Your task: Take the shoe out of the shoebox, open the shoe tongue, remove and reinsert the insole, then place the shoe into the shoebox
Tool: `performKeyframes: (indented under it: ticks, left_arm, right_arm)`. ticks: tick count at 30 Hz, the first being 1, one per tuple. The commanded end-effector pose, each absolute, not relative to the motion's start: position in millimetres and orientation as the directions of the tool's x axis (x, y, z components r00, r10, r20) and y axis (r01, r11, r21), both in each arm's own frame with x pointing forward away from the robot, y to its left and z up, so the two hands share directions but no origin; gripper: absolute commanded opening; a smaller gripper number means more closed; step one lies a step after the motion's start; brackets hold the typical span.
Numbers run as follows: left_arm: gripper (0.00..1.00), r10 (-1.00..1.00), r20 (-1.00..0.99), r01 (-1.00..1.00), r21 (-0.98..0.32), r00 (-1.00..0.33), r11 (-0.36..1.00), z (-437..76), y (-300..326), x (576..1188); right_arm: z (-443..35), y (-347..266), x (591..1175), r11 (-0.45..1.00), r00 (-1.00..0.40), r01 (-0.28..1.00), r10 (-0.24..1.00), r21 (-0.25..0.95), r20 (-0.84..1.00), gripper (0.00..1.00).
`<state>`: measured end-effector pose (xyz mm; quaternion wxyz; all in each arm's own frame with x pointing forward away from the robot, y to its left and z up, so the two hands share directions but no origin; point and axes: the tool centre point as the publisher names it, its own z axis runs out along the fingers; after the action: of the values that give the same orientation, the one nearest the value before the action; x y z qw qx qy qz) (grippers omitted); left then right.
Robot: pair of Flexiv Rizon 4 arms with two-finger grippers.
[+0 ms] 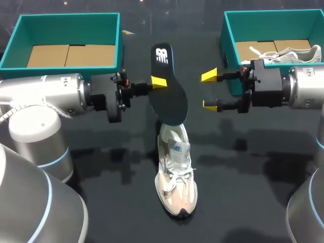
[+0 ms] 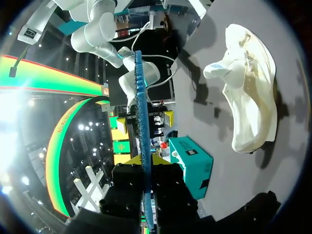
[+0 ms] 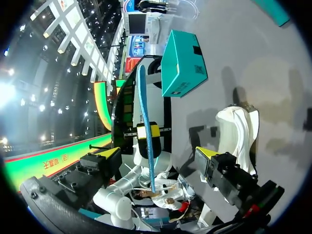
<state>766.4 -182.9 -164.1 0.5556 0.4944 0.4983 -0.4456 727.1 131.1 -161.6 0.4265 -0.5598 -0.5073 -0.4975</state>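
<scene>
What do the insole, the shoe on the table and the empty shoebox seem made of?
The insole looks like foam: matte black top, blue edge, thin, curved. The shoe seems mesh with suede-like and silvery synthetic panels, cloth laces. The shoebox likely cardboard: teal walls, bare brown floor flaps.

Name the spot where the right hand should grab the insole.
On the insole, take the free long edge at mid-length, opposite the left hand, coming from the right. It sits edge-on to the open right hand, which can close on its flat faces.
</scene>
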Motion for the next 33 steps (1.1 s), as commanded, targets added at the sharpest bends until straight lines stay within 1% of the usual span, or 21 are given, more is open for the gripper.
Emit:
performKeyframes:
  ticks: [1,6,11,13,14,16,18,19,22,26,27,29,30,32,33]
  left_arm:
    - [0.00,-0.009,-0.991,0.986,0.136,0.137,0.100,-170,-191,775]
    - [0.00,-0.015,-0.984,0.981,0.176,0.178,0.087,-172,-194,778]
    - [0.00,-0.007,-0.980,0.976,0.196,0.198,0.089,-174,-199,782]
    - [0.00,-0.004,-0.980,0.976,0.197,0.198,0.089,-174,-200,782]
    - [0.00,-0.001,-0.980,0.976,0.199,0.200,0.090,-175,-201,783]
    - [0.00,0.003,-0.979,0.975,0.201,0.202,0.089,-175,-203,783]
    - [0.00,0.004,-0.980,0.976,0.200,0.201,0.089,-175,-204,784]
    - [0.00,0.004,-0.980,0.976,0.199,0.200,0.090,-175,-205,785]
    - [0.00,0.003,-0.980,0.976,0.197,0.198,0.089,-176,-206,785]
    - [0.00,0.003,-0.980,0.976,0.199,0.199,0.090,-176,-206,786]
    - [0.00,0.004,-0.980,0.976,0.198,0.199,0.089,-176,-207,786]
    - [0.00,0.004,-0.980,0.976,0.198,0.198,0.087,-176,-207,786]
    - [0.00,0.003,-0.980,0.977,0.197,0.198,0.087,-176,-208,785]
    - [0.00,0.002,-0.980,0.977,0.197,0.198,0.086,-175,-208,785]
    - [0.00,0.001,-0.980,0.977,0.197,0.198,0.085,-175,-208,785]
  right_arm:
    - [-166,149,732,-0.101,-0.037,0.994,0.145,0.052,0.989,1.00]
    - [-170,159,732,-0.053,-0.067,0.996,0.159,0.076,0.985,1.00]
    - [-172,168,731,-0.042,-0.091,0.994,0.177,0.100,0.980,1.00]
    - [-173,171,730,-0.033,-0.102,0.993,0.176,0.110,0.979,0.87]
    - [-174,172,729,-0.029,-0.105,0.993,0.174,0.112,0.979,0.85]
    - [-175,175,729,-0.022,-0.113,0.993,0.173,0.118,0.978,0.76]
    - [-176,177,728,-0.017,-0.117,0.992,0.172,0.121,0.978,0.71]
    - [-176,177,728,-0.015,-0.118,0.992,0.171,0.122,0.978,0.69]
    - [-175,179,727,-0.007,-0.122,0.992,0.169,0.126,0.978,0.71]
    - [-175,182,727,0.001,-0.125,0.992,0.171,0.127,0.977,0.68]
    - [-175,183,727,0.002,-0.125,0.992,0.173,0.127,0.977,0.66]
    - [-176,184,727,0.004,-0.125,0.992,0.176,0.126,0.976,0.58]
    - [-175,185,727,0.007,-0.127,0.992,0.177,0.127,0.976,0.49]
    - [-176,186,727,0.010,-0.128,0.992,0.178,0.129,0.976,0.44]
    - [-176,187,727,0.012,-0.130,0.992,0.177,0.129,0.976,0.44]
